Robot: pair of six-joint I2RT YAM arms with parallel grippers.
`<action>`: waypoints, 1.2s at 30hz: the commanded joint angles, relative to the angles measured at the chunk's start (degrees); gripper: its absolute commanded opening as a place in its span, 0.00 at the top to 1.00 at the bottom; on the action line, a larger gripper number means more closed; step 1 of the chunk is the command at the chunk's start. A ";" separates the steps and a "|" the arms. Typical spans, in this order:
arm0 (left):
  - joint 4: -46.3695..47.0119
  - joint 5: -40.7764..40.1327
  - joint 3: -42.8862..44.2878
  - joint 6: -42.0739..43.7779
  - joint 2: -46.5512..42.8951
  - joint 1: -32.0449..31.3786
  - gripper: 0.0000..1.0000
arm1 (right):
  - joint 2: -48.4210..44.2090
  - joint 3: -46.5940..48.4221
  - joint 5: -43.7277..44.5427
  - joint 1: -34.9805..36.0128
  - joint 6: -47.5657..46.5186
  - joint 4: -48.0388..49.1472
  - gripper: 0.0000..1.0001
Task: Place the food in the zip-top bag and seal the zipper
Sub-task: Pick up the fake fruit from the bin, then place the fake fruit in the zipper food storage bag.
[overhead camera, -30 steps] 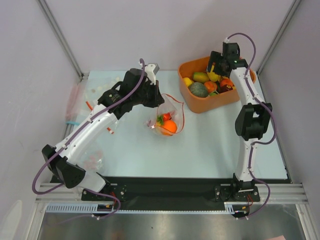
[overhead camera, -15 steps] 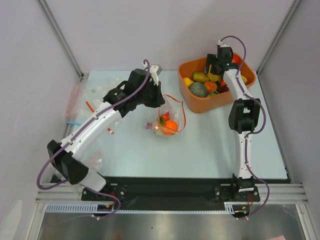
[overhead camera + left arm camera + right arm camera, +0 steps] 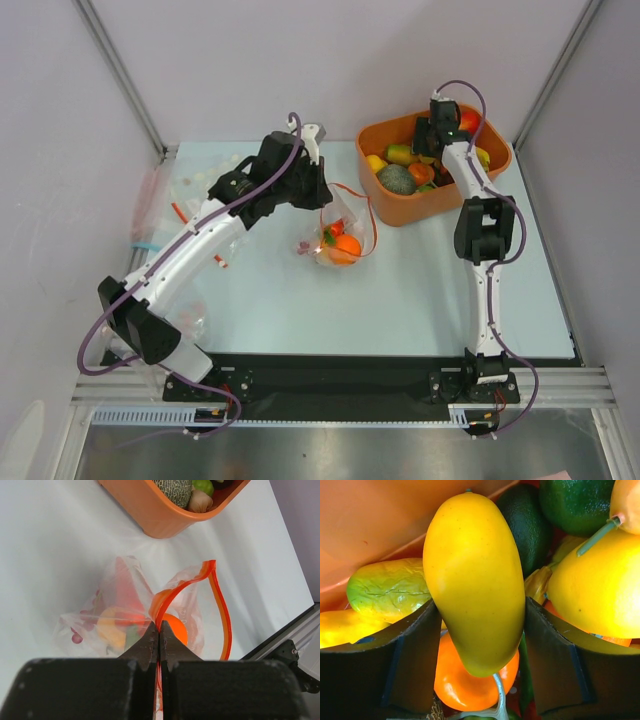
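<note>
left gripper (image 3: 159, 630): pinched shut on zipper (image 3: 221, 610), holding bag mouth open.
zip-top bag (image 3: 80, 622): mid-table, some food (image 3: 175, 628) inside, left of tub.
right gripper (image 3: 480, 612): in orange tub (image 3: 400, 214), jaws clamping yellow mango (image 3: 475, 575) across its short axis.
next: likely carry leftward to bag.

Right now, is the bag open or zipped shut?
Open. On the bag, the zipper strip gapes in a wide loop, its two sides apart; the left gripper pinches one side.
</note>
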 commanded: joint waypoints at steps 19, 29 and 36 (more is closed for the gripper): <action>1.73 1.96 4.57 -3.07 0.26 0.23 1.00 | -31.83 -10.30 -16.66 6.40 6.57 -16.38 1.00; -0.81 2.58 7.39 -3.87 1.84 0.23 1.00 | -55.58 -33.93 -25.01 15.63 10.09 -17.09 1.00; -2.31 2.05 8.97 -3.69 2.45 0.23 1.00 | -68.77 -45.28 -29.32 21.78 15.35 -14.63 1.00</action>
